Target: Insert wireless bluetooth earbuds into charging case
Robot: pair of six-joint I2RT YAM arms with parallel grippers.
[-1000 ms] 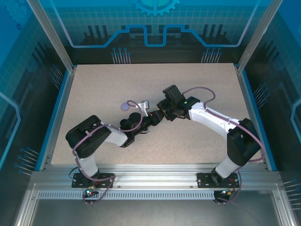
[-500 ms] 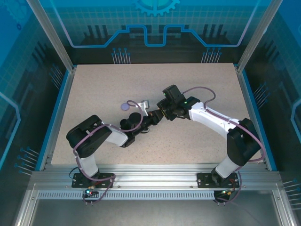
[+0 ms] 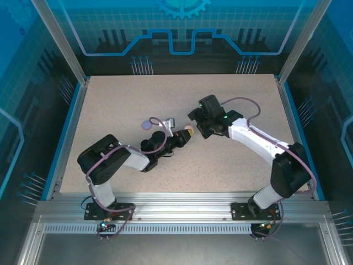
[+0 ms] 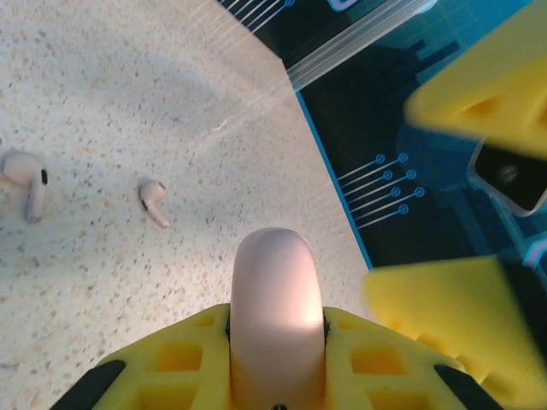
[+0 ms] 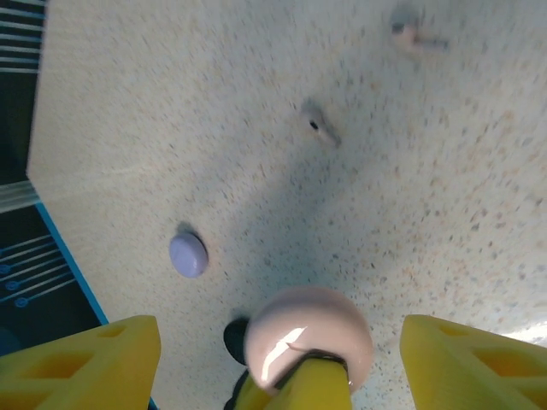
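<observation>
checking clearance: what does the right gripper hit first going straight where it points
Probably the pink case clamped in the left gripper, lying just ahead between the right gripper's open jaws; depth is unclear.

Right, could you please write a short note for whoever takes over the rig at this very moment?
Left tool: shut on the pale pink case, gripped edge-on.
Right tool: open, facing that case, holding nothing.
Things: two pale pink earbuds lie loose on the table beyond the held case. A small lavender disc sits on the table beside the left arm's wrist.
Done: the pink case is in hand.
Left: the case looks closed, so it probably needs opening before both pink earbuds are picked up and seated.
</observation>
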